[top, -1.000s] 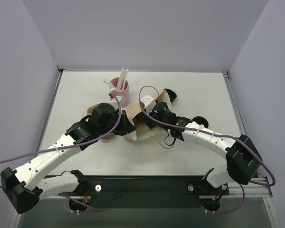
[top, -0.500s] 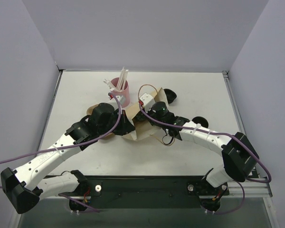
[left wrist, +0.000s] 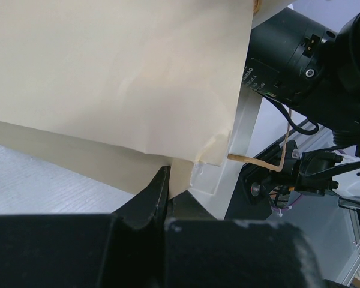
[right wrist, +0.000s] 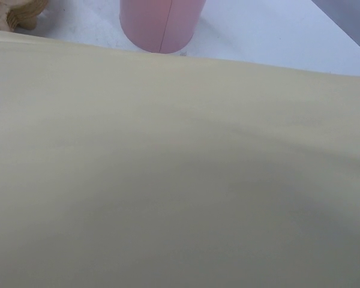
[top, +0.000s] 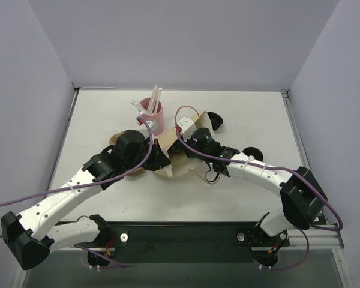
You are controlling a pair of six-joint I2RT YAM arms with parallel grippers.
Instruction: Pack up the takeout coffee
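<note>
A brown paper bag (top: pixel 179 165) lies open in the middle of the table. My left gripper (top: pixel 161 161) is shut on the bag's left edge; in the left wrist view the black jaws (left wrist: pixel 167 189) pinch the paper (left wrist: pixel 120 78). My right gripper (top: pixel 181 144) is at the bag's mouth. Its fingers are hidden, and the right wrist view is filled with bag paper (right wrist: pixel 180 180). A pink cup (top: pixel 154 117) holding white sticks stands just behind the bag, and its base shows in the right wrist view (right wrist: pixel 162 24).
A black lid (top: pixel 215 120) lies behind the right gripper and another (top: pixel 254 154) lies by the right forearm. A brown pulp piece (top: pixel 116 139) sits left of the bag. The bag's twine handles (top: pixel 189 111) loop out. Grey walls surround the table.
My right gripper has shifted slightly toward the pink cup, moving the bag's rear handle with it. The left gripper has kept its hold and not moved.
</note>
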